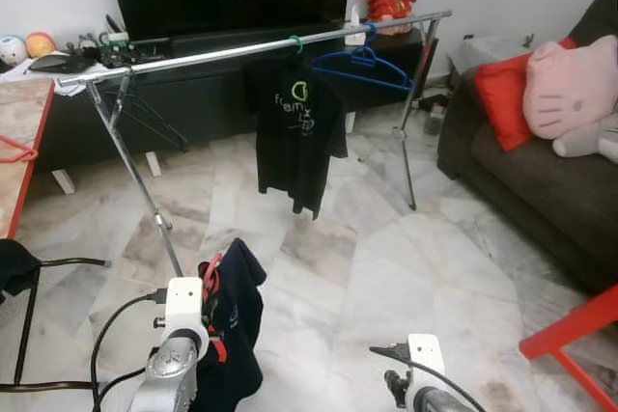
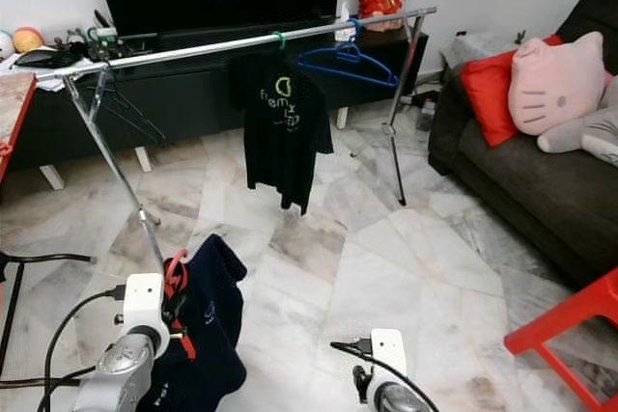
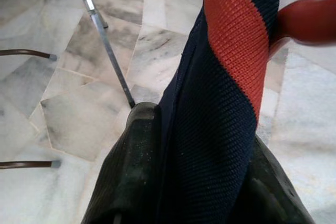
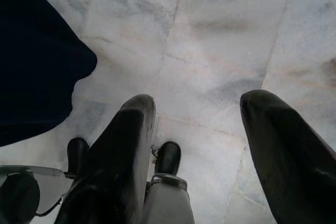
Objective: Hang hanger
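A navy shirt (image 1: pixel 235 320) with a red band hangs on a red hanger (image 1: pixel 210 278) low in front of me. My left gripper (image 3: pixel 202 129) is shut on the shirt's collar, with the hanger's red arm (image 3: pixel 307 22) just beyond its fingers. Ahead stands a silver clothes rail (image 1: pixel 193 57). It carries a black T-shirt (image 1: pixel 297 132) on a green hanger (image 1: pixel 296 43), an empty blue hanger (image 1: pixel 362 65) and dark hangers (image 1: pixel 145 115) near its left end. My right gripper (image 4: pixel 199 102) is open over the marble floor, holding nothing.
A dark sofa (image 1: pixel 541 180) with a red cushion (image 1: pixel 502 94) and a pink cat pillow (image 1: pixel 570 84) lines the right side. A red chair (image 1: pixel 579 335) is at lower right. A red-edged table (image 1: pixel 21 132) and a black chair frame (image 1: pixel 29 315) are on the left. A TV cabinet (image 1: pixel 212 84) stands behind the rail.
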Robot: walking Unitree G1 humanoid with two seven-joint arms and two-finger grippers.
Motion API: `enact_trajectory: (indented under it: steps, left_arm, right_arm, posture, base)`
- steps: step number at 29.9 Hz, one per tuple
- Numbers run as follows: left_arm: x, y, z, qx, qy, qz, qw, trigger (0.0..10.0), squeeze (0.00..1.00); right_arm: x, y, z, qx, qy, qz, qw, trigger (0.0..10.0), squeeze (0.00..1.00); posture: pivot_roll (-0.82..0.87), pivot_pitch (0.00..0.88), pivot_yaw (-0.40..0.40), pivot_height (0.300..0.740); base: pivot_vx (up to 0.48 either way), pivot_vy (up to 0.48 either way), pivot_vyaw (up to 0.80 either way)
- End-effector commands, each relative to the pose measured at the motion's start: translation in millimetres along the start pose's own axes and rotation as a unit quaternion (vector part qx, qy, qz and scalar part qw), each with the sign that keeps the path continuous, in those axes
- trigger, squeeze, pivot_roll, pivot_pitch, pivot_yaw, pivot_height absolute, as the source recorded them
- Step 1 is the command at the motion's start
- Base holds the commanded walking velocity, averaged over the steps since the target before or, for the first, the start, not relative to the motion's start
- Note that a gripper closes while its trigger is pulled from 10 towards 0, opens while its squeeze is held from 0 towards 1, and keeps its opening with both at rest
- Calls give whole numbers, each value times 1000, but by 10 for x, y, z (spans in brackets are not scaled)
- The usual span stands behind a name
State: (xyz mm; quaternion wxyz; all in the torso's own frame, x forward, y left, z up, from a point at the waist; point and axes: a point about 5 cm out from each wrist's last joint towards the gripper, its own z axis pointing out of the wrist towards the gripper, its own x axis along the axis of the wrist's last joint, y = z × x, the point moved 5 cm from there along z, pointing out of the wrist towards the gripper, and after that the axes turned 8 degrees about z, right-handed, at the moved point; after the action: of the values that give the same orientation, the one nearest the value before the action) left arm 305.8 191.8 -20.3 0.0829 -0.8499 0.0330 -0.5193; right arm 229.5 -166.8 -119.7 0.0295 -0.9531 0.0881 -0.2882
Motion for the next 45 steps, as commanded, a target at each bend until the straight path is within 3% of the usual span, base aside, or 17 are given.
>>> enact_trajectory:
  steps: [1, 20, 39, 45]
  left_arm:
    - [144, -27, 32, 3, 23, 6, 1000, 10000, 0]
    - [124, -37, 49, -2, 22, 5, 1000, 10000, 0]
    - [35, -15, 32, -2, 13, 0, 1000, 10000, 0]
    - [61, -24, 42, 1, 15, 3, 1000, 10000, 0]
  right_arm:
    - [-18, 15, -1, -6, -3, 8, 1000, 10000, 0]
    - [-42, -48, -1, 7, -2, 4, 1000, 10000, 0]
    - [-90, 87, -19, 2, -7, 4, 1000, 10000, 0]
    - [-93, 54, -18, 13, -9, -12, 1000, 10000, 0]
  posture:
    - [-5, 0, -26, 740]
    - [-11, 0, -5, 740]
    - [-27, 0, -2, 740]
    - [-30, 0, -9, 740]
  base:
    - [341, 0, 0]
    - [384, 0, 0]
    - [420, 0, 0]
    - [432, 0, 0]
